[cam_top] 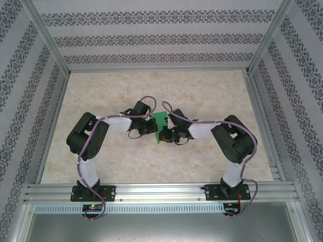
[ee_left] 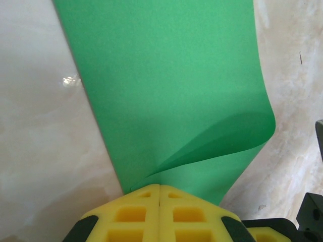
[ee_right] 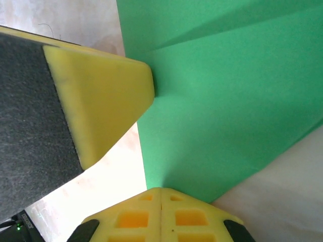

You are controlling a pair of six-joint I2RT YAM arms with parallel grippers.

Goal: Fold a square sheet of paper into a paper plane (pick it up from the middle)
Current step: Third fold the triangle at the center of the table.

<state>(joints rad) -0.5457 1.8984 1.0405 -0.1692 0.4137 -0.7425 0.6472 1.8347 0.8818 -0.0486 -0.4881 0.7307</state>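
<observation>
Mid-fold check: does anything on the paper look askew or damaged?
Yes. The square sheet of paper, pinched by the left gripper and the right gripper, has one edge curling over in a loose roll near the left gripper, not a flat crease. No tears visible.

Tabletop (cam_top: 151, 166): pale cream slab with tan marbling, roughly square. In the left wrist view the surface looks glossy, with a small bright glare patch at left and a thin dark fleck (ee_left: 301, 58) at right.

Aluminium profile rails (cam_top: 51, 131) run along the left and right edges. A wider aluminium rail (cam_top: 161, 191) crosses the near edge.

Two black arm bases sit on that near rail, the left base (cam_top: 92, 191) and the right base (cam_top: 233, 191), well apart.
</observation>
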